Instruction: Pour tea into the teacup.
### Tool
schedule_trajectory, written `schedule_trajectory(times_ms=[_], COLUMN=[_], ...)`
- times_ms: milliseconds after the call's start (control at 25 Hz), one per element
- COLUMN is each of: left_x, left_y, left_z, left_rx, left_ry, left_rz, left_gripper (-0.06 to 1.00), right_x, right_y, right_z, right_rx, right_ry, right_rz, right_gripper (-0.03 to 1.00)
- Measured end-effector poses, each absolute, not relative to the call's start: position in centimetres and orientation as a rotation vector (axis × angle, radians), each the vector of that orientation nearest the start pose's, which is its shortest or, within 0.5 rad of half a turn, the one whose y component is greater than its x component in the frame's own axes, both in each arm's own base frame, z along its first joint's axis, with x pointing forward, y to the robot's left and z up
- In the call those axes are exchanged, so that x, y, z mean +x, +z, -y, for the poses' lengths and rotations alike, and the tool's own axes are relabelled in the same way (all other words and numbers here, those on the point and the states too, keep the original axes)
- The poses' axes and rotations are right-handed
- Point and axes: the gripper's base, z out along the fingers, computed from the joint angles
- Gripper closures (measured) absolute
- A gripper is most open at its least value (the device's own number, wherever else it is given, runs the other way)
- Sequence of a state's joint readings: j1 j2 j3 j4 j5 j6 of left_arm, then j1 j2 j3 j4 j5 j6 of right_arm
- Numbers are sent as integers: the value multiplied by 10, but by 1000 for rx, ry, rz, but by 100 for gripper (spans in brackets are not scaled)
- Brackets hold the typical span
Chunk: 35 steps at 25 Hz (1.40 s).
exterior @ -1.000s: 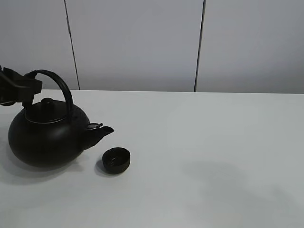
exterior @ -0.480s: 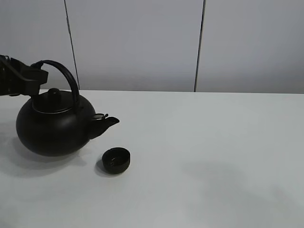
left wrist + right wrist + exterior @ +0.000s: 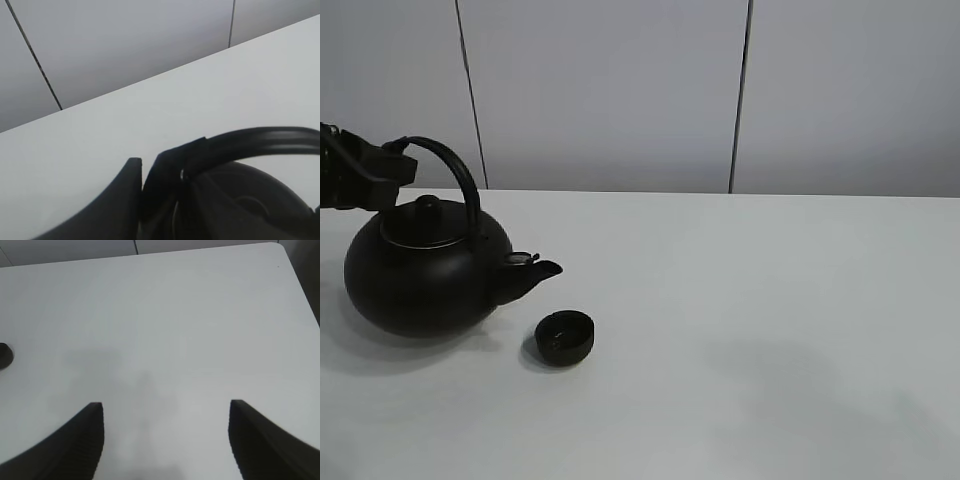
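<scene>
Our left pincer grips the kettle tight by its handle. The kettle has come up off the bench, so pouring is close. The teacup sits at five o'clock from the spout. No tea falls yet. Our right pincer hangs wide open, holding nothing.

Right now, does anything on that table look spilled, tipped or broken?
Nothing stands out. The left tool grips the kettle by its handle, the teacup sits upright near its spout, and no puddle shows on the table.
</scene>
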State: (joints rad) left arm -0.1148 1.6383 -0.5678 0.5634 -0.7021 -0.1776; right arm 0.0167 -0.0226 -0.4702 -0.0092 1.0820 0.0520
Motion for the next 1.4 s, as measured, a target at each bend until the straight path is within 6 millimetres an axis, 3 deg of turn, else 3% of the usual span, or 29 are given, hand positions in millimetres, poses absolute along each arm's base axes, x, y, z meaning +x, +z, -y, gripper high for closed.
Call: schedule_trajectory(times_ms=[1400], left_x=[288], left_y=[170], left_z=[62], left_rx=[740], left_ry=[-106], left_rz=[-1833], left_gripper=[79], right_x=[-6], right_y=[267], right_z=[1], right_rx=[37], right_ry=[31], right_rz=[-2073], right_gripper=[48])
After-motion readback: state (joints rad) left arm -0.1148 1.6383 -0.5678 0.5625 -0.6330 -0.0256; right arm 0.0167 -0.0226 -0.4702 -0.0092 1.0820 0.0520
